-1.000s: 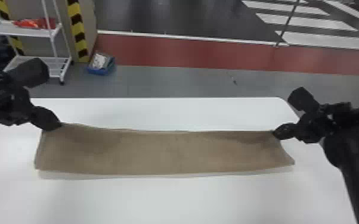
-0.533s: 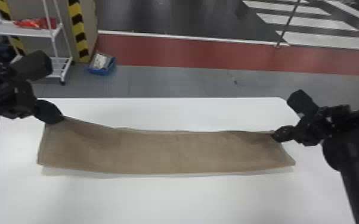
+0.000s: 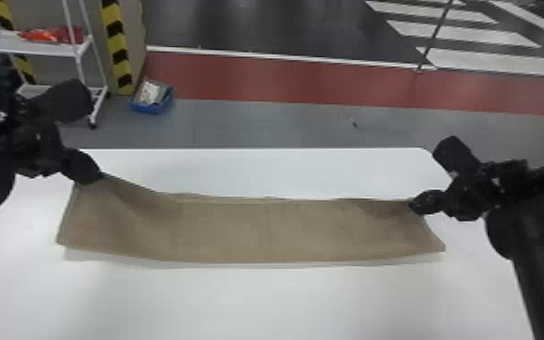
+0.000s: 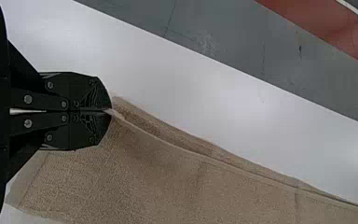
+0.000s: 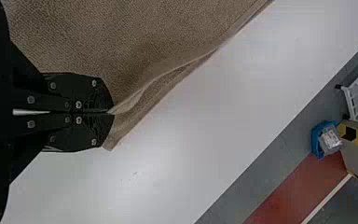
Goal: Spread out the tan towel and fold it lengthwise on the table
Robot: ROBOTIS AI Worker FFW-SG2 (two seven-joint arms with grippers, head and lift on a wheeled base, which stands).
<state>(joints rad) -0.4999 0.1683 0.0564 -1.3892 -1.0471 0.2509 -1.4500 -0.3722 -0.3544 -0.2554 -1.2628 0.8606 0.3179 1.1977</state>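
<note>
Jaws, both pairs, tight on nubbly, oblong tan towel point(image 3: 262, 230)

1. The surface point(image 3: 257, 303) is white and smooth, with a straight far edge and a rounded far right corner.
2. The tan towel point(image 3: 266, 230) lies across it as a long strip from left to right, its far left corner raised above the surface.
3. Along the towel's far side, two layers show, their edges slightly apart.
4. A faint shadow runs on the surface just beside the towel's near edge.
5. The right wrist view shows a few tiny specks on the white.
</note>
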